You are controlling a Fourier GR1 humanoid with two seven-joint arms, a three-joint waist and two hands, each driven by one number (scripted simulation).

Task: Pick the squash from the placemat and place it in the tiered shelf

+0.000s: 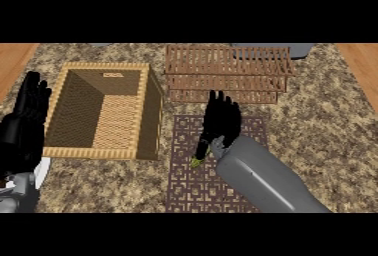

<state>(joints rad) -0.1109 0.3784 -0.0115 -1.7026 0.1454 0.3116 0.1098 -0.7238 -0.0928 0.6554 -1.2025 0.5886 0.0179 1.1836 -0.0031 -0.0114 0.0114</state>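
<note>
Grey and broad, the right forearm (pixel 262 177) rises from the lower edge and crosses the placemat (pixel 192 187), a dark mat with a pale lattice pattern lying on the speckled counter (pixel 332 130). At its end the right hand (pixel 221 120) lies palm down over the mat's upper half, fingers straight and pointing toward the shelf (pixel 227 75). Whether the thumb is curled round anything cannot be told. Only a small yellow-green tip of the squash (pixel 196 162) shows, on the mat at the hand's lower left, just beside the wrist; the rest is hidden under the hand and forearm.

That shelf, made of brown wooden slats in stepped tiers, stands just beyond the mat's far edge, near the fingertips but apart from them. Left of the mat sits a deep woven basket (pixel 151 120), its right wall close beside the mat's left edge.

Left of the basket, at the view's left edge, the left hand (pixel 26 120) rests open, fingers up, touching nothing.
</note>
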